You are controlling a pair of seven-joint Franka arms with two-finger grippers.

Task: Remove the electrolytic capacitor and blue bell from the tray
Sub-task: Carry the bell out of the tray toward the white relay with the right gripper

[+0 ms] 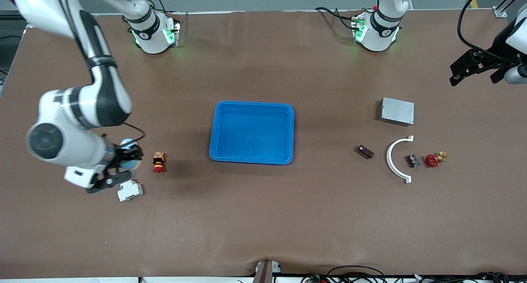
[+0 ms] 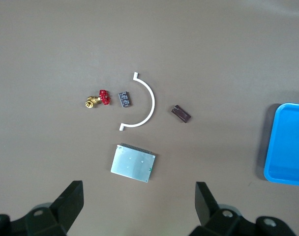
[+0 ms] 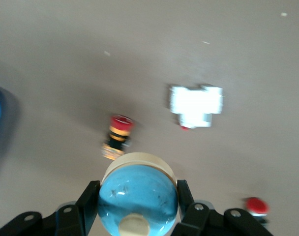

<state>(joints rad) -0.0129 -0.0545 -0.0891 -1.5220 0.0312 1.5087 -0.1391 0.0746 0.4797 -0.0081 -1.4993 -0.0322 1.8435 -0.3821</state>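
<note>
Right wrist view shows our right gripper (image 3: 138, 204) pinching the round blue bell (image 3: 138, 196), carried clear of the shallow bright-blue plastic tray (image 1: 252, 132); left gripper (image 2: 138, 202) waits, spread.

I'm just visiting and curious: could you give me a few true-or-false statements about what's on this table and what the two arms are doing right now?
1. The tray holds nothing. True.
2. The right tool grips a blue bell. True.
3. The left tool holds the grey metal box. False: it is open, holding nothing, up over the table.
4. The white curved piece lies in the tray. False: it lies on the table toward the left arm's end.
5. A red-topped button sits near the right tool. True.
</note>
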